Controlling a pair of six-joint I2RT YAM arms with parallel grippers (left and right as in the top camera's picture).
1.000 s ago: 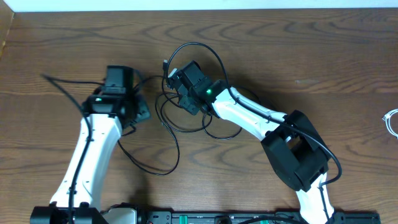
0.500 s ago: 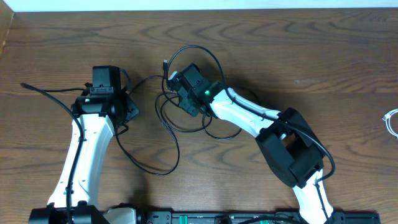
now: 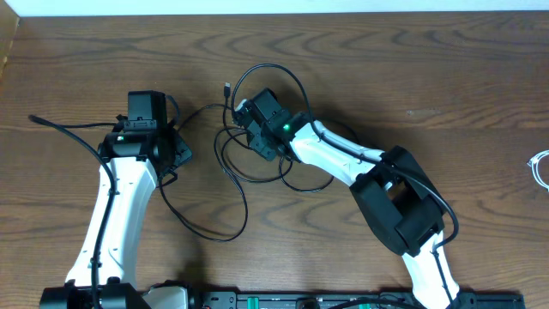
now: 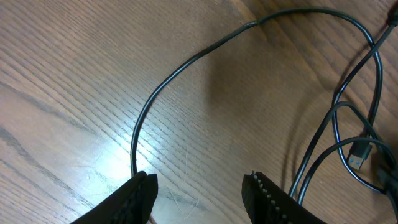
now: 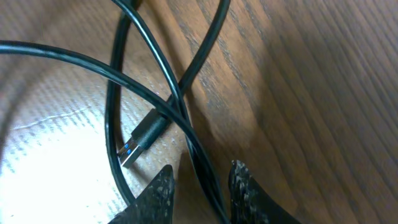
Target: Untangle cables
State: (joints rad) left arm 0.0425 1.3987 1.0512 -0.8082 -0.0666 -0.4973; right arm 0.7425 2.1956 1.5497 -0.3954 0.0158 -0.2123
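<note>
The long black cable (image 3: 236,184) lies in tangled loops at the table's middle, with a small plug end (image 3: 226,87) at the top. My right gripper (image 3: 244,115) is low over the tangle. In the right wrist view it (image 5: 202,186) is open with one black strand (image 5: 202,165) running between its fingers, next to a blue-tipped USB plug (image 5: 140,140). My left gripper (image 3: 177,154) is open and empty (image 4: 199,193) well above the table. A black strand (image 4: 155,96) passes its left finger. The white cable (image 3: 539,166) lies apart at the far right edge.
The thick black wire (image 3: 64,124) of the left arm sticks out to the left. Both arm bases stand at the table's near edge. A pale wall strip runs along the far edge (image 3: 274,7).
My left arm has swung left, away from the tangle, then stopped. My right gripper has stayed over the loops with hardly any shift.
</note>
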